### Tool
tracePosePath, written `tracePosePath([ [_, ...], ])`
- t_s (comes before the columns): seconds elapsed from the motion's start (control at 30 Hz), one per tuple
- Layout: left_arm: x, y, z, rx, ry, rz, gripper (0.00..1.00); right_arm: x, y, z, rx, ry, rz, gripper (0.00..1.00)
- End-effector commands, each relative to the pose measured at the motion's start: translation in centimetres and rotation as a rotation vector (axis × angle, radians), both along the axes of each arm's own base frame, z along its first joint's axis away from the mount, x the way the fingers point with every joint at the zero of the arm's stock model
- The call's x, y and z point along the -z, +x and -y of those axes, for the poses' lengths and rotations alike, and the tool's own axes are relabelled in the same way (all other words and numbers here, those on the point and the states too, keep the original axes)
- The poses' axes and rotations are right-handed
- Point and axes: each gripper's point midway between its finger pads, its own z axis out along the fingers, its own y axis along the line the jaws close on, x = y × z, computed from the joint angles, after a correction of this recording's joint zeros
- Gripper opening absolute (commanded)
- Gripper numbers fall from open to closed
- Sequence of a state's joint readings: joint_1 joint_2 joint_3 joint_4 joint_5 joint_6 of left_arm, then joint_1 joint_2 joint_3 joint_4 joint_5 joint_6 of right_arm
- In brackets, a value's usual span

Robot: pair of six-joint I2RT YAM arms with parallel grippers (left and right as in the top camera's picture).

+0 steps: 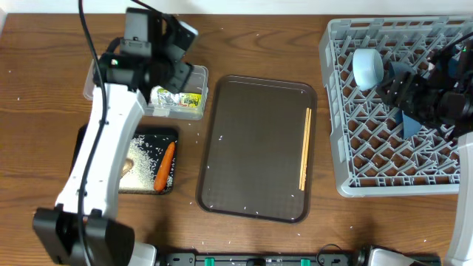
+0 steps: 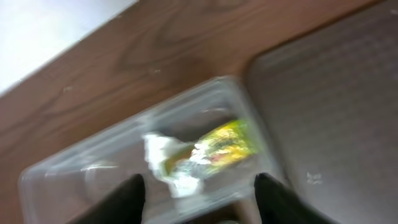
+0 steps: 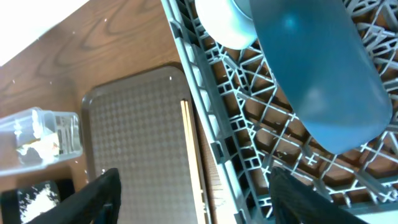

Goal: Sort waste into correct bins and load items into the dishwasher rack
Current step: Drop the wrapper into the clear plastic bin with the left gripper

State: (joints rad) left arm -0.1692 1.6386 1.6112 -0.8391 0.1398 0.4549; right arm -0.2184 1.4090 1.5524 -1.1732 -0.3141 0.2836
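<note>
We see the left end effector (image 2: 199, 185) over the clear tub (image 2: 93, 165), fingers approx half apart and gripping nothing. The wrapper (image 2: 208, 152) lies in the tub below it. The right end effector (image 3: 194, 186) is part open over the rack (image 3: 249, 124), also empty. The dark-blue plate (image 3: 317, 68) and a cup (image 3: 227, 25) sit in the rack. Chopsticks (image 1: 304, 148) lie on the brown tray (image 1: 251, 148). The black tray (image 1: 151, 131) holds the carrot (image 1: 165, 166) and rice (image 1: 144, 151).

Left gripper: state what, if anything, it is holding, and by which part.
Nothing: the left gripper is open above the clear tub, and the wrapper lies loose inside it.
</note>
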Motion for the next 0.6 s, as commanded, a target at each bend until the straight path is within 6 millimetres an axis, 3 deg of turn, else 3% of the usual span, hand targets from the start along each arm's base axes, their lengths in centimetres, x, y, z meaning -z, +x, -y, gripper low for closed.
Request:
tracePosePath([
  [0.0,1.4,-1.7,3.0,0.068,-0.063,-0.091,0.4,-0.1,0.0,-1.7,-0.06,-0.003,0.002,0.65],
  [0.07,1.9,-2.5,4.0,0.052,-0.099,-0.135,0.37,0.1,-0.2,-2.6,-0.114,-0.037,-0.002,0.65],
  [0.23,3.1,-5.0,6.4,0.072,-0.181,-0.259,0.36,0.3,-0.1,-2.7,-0.11,-0.082,-0.01,0.64],
  [0.3,4.1,-5.6,6.4,0.071,-0.157,-0.291,0.35,0.2,-0.2,-3.4,-0.137,-0.065,-0.003,0.62],
  [0.4,5.4,-4.9,4.8,-0.065,-0.11,-0.298,0.38,0.6,-0.9,-5.9,-0.248,-0.043,-0.025,0.51],
  [0.43,5.7,-4.4,3.8,-0.145,-0.095,-0.295,0.47,1.1,-1.3,-6.7,-0.273,-0.05,-0.049,0.5],
  [0.57,6.0,-2.9,-0.5,-0.511,-0.115,-0.273,0.57,3.7,-2.4,-10.1,-0.349,-0.086,-0.149,0.48],
])
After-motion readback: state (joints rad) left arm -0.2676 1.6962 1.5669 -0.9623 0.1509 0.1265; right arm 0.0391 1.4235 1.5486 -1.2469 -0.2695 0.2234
